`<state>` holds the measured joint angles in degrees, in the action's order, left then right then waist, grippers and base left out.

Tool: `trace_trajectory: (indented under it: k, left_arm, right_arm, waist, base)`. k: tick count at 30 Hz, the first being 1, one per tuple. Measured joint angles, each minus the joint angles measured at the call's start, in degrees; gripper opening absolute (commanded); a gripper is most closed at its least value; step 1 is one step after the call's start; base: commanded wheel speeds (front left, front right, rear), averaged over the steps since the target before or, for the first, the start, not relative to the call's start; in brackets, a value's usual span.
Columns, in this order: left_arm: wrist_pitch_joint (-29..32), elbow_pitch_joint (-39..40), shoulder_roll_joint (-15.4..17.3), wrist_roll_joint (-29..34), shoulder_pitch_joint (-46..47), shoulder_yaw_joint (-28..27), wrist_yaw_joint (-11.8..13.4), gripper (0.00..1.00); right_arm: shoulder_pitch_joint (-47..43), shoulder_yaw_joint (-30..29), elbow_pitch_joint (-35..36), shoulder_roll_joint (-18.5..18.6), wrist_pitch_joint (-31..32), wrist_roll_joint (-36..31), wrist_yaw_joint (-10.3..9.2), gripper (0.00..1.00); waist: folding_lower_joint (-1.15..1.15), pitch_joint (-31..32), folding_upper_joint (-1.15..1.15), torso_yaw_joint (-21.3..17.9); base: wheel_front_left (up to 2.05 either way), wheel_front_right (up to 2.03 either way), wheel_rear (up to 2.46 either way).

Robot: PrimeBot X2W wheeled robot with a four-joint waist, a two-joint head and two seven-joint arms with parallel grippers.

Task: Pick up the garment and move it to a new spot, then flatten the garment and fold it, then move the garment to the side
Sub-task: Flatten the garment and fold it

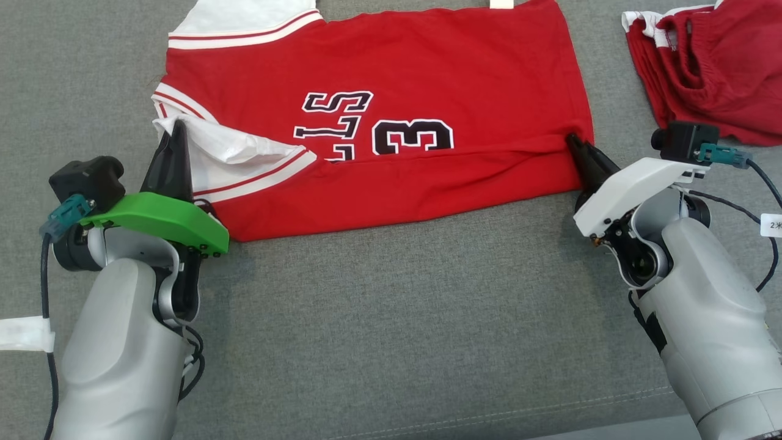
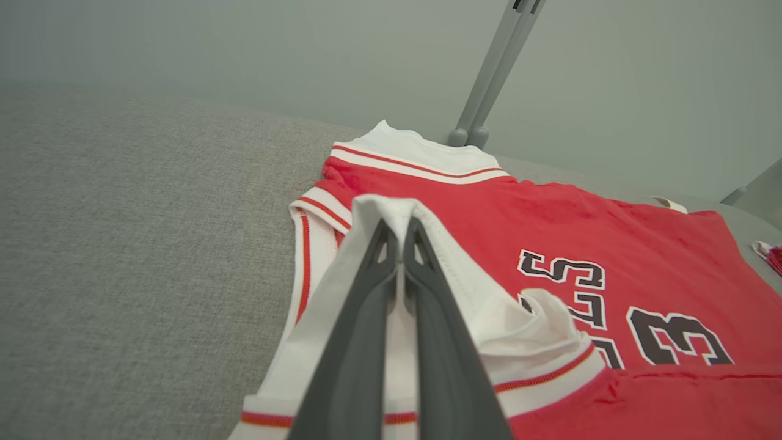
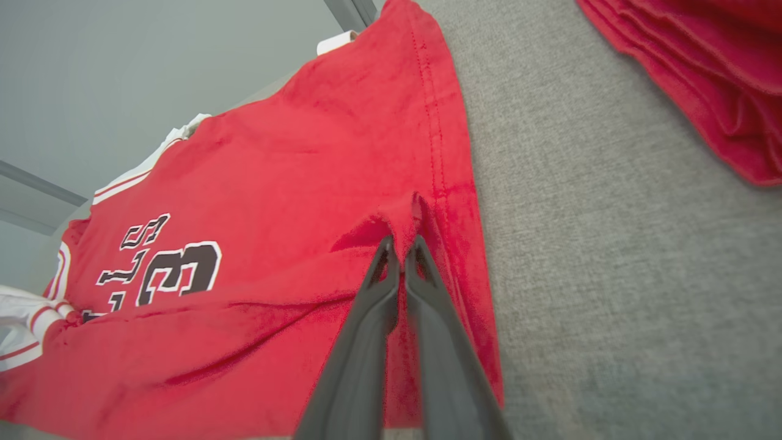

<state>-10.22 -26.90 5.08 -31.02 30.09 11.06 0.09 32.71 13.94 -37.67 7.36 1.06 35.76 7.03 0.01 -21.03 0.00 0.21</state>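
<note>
The garment (image 1: 391, 79) is a red jersey with white striped trim and black numbers, lying sideways on the grey cushion, its near long edge folded up over the print. My left gripper (image 1: 177, 131) is shut on the white sleeve trim at the jersey's left end; in the left wrist view the gripper (image 2: 400, 235) pinches a peak of white cloth (image 2: 379, 208). My right gripper (image 1: 573, 142) is shut on the red hem at the right end, where the fabric (image 3: 406, 214) puckers around the fingertips (image 3: 386, 247).
A second red garment (image 1: 708, 67) with white trim lies bunched at the back right of the cushion. A grey stand (image 2: 495, 67) rises behind the jersey. White tape (image 1: 24, 334) is wrapped round my left arm's cable at the left edge, and a seam (image 1: 489, 415) runs along the cushion's front.
</note>
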Motion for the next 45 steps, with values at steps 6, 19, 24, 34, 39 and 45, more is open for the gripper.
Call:
trace_trajectory:
  k: [6,19,24,34,39,45]
  left_arm:
    - [-1.4,-2.7,-0.6,0.0,2.6,-0.1,-0.6,1.0]
    - [-3.5,-6.4,-1.3,-1.1,3.7,-1.6,-3.1,1.0]
    - [-4.0,-7.6,-2.1,-3.6,-0.2,-2.7,-4.0,1.0]
    - [-4.0,-10.1,-2.3,-6.5,-8.8,-3.5,-5.2,1.0]
    - [-3.2,-11.7,-2.3,-7.4,-10.7,-3.1,-5.2,1.0]
    - [-1.3,-13.7,-2.4,-8.7,-10.8,-2.8,-5.2,1.0]
  right_arm:
    - [1.6,-0.6,-0.9,0.0,-2.1,-0.1,0.0,1.0]
    - [2.9,-2.5,-1.0,1.1,-10.0,-0.2,0.01,1.0]
    - [-1.0,-2.8,-1.2,1.4,-13.0,-0.2,0.01,1.0]
    - [-8.6,-2.5,-1.8,-0.4,-14.2,0.1,0.01,1.0]
    - [-10.5,-2.0,-1.6,-1.1,-14.2,0.4,0.02,1.0]
    - [-11.0,-0.6,-1.4,-1.7,-14.3,0.6,0.02,1.0]
  waist:
    - [0.0,0.0,0.0,-0.2]
    - [0.0,1.7,0.0,-0.3]
    - [-0.01,3.1,0.0,0.3]
    - [0.0,7.2,0.0,1.8]
    - [-0.01,9.5,0.0,2.2]
    - [-0.01,10.1,0.0,1.4]
  base:
    - [0.0,0.0,0.0]
    - [0.0,0.0,0.0]
    - [0.0,0.0,0.0]
    - [0.0,0.0,0.0]
    - [0.0,0.0,0.0]
    - [0.0,0.0,0.0]
